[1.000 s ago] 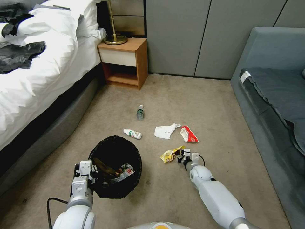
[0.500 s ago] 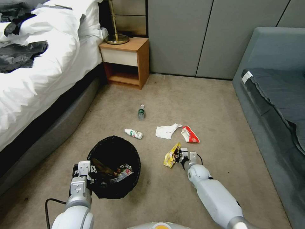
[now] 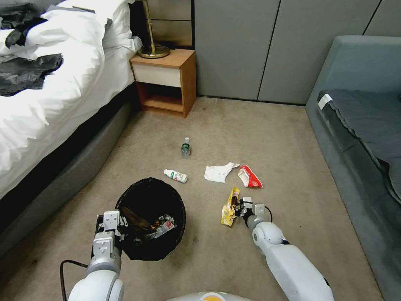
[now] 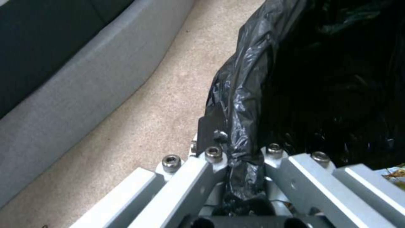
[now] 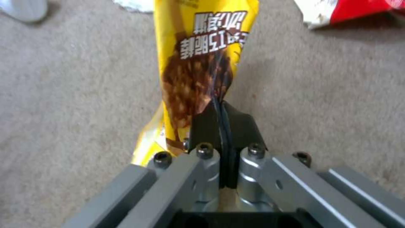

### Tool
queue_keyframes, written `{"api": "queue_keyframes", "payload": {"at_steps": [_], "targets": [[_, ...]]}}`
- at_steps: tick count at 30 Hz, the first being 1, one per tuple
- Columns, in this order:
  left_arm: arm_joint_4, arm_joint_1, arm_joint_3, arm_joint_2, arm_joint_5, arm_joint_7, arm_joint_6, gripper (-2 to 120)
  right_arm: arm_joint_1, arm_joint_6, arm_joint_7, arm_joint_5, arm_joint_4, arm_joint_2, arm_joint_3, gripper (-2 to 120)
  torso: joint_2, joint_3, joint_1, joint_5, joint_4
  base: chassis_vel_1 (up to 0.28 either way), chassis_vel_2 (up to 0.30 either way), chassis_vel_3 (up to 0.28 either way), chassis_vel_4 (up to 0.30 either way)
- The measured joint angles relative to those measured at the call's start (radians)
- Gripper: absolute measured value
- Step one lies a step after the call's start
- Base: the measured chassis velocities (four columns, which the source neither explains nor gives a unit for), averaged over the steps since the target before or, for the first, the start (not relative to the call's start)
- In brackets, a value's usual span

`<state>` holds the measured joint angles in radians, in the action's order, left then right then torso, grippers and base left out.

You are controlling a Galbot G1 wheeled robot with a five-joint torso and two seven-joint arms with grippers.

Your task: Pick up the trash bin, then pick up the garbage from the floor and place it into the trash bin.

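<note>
The trash bin (image 3: 150,219) with its black bag (image 4: 329,79) hangs at lower left, with some litter inside. My left gripper (image 3: 115,232) is shut on the bin's left rim, the bag pinched between its fingers (image 4: 213,152). My right gripper (image 3: 239,207) is shut on a yellow snack wrapper (image 3: 229,207), which hangs above the carpet to the bin's right; the right wrist view shows the wrapper (image 5: 198,63) clamped between black pads (image 5: 208,126). On the floor beyond lie a red wrapper (image 3: 249,176), white tissue (image 3: 219,172), a white bottle (image 3: 176,175) and a clear bottle (image 3: 185,147).
A bed (image 3: 50,96) with white bedding and black plastic bags runs along the left. A wooden nightstand (image 3: 165,79) with a lamp stands at the back. A grey sofa (image 3: 359,117) lines the right. Open carpet (image 3: 267,133) lies between them.
My right gripper has lifted the yellow wrapper off the carpet; it now hangs upright. The view shifted slightly early on. The left arm and bin have stayed put.
</note>
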<state>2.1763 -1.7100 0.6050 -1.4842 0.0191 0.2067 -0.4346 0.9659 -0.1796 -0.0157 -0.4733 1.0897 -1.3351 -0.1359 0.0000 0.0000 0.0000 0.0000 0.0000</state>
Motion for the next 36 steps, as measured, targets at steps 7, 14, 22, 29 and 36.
{"api": "queue_keyframes", "payload": {"at_steps": [7,14,22,29,36], "targets": [[0.001,0.000,0.000,0.000,0.000,0.000,0.002,0,0.020,0.005,-0.005,0.004,0.041,0.007,-0.013,0,0.000,0.000,0.000,0.0000,0.0000,0.000,0.000,0.000,0.000],[0.001,0.000,0.000,0.001,-0.001,-0.001,0.003,0,0.039,0.019,0.001,0.012,0.068,0.012,-0.024,0,0.000,0.000,0.000,0.0000,0.0000,0.000,0.000,0.000,0.000],[0.001,0.002,-0.003,0.000,-0.001,-0.001,0.004,0,0.058,0.029,0.002,0.016,0.111,0.018,-0.031,0,0.000,0.000,0.000,0.0000,0.0000,0.000,0.000,0.000,0.000],[-0.001,0.002,-0.002,0.000,-0.001,-0.001,0.004,0,0.091,0.038,0.001,0.019,0.192,0.027,-0.038,0,0.000,0.000,0.000,0.0000,0.0001,0.000,0.000,0.000,0.000],[-0.007,0.006,-0.006,0.001,0.000,-0.001,0.004,0,0.145,0.050,-0.001,0.021,0.296,0.034,-0.050,0,0.000,0.000,0.000,0.0000,0.0000,0.000,0.000,0.000,0.000]]}}
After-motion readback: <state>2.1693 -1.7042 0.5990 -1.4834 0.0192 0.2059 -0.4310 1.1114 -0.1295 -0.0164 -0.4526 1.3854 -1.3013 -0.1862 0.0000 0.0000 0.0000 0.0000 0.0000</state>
